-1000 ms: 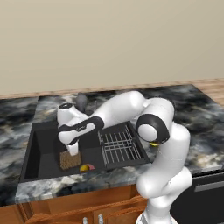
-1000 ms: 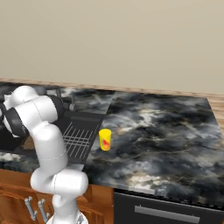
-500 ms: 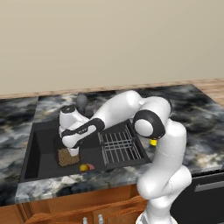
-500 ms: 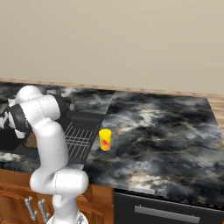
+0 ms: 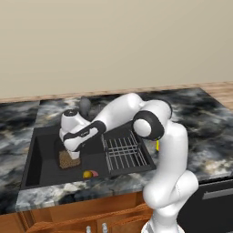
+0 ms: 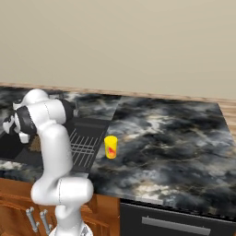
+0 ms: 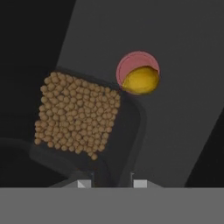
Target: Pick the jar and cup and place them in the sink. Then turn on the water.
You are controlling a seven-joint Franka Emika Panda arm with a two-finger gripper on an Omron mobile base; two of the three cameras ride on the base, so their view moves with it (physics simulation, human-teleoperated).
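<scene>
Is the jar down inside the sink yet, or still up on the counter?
In the sink. The jar sits low within the black sink, left of the wire rack, with the gripper on it.

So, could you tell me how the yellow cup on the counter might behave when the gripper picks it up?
The cup looks small, upright and rigid, so probably light and stiff. Its smooth round side may slip in a loose pinch, and being taller than wide, a sideways nudge could tip it.

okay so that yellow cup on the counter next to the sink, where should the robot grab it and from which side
Grip the yellow cup across its side walls, around mid-height, coming down from above or in from the sink side. It stands upright and apart on open counter, a plain narrow cylinder, so the pincer should probably span it.
</scene>
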